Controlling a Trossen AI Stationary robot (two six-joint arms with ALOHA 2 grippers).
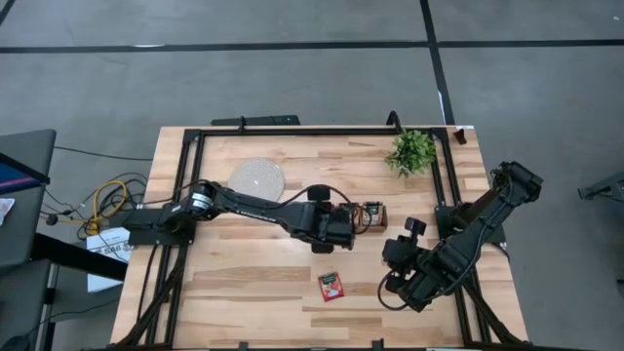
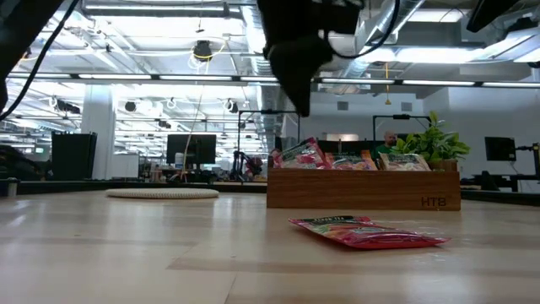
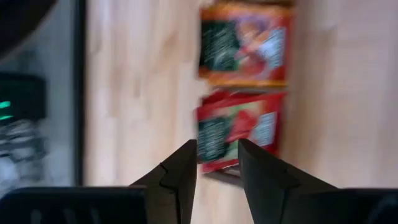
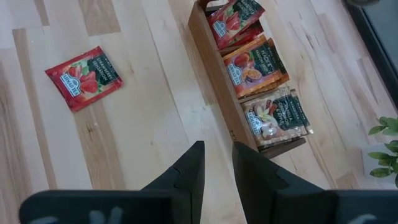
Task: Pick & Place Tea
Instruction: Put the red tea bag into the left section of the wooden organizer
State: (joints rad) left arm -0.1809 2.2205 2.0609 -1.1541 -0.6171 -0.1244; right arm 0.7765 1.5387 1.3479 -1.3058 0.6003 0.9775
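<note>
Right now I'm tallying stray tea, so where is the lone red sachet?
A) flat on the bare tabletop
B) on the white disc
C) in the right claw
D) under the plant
A: the red sachet lies flat on the tabletop, outside the wooden tray.

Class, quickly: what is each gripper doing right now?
Left gripper: open, empty, above the wooden tray.
Right gripper: open, empty.
</note>
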